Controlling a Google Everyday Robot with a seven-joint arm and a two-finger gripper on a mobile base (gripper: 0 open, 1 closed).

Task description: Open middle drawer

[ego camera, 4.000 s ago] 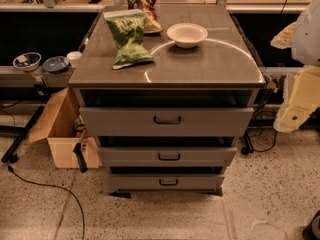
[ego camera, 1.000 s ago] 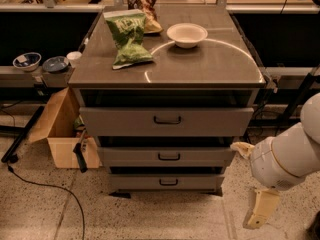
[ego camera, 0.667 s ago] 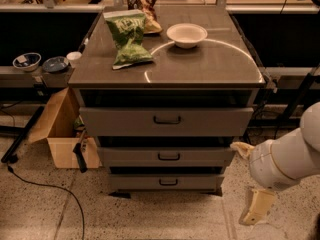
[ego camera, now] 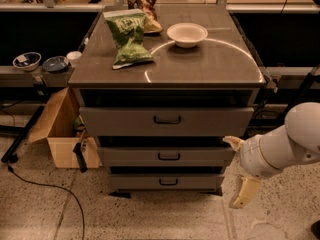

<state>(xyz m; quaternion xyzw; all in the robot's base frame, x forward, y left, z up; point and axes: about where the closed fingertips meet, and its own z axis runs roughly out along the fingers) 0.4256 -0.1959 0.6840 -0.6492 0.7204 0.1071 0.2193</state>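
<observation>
Middle drawer point(ego camera: 125, 157) closed, handle point(ego camera: 168, 156) untouched; gripper point(ego camera: 239, 168) just beside its right end, fingers point(ego camera: 245, 191) spread wide (gripping nothing).

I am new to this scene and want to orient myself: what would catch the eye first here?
A grey cabinet with three drawers fills the centre, and a green chip bag and a white bowl sit on its top. At the right, a white arm holds its open gripper near the right end of the middle drawer.
</observation>
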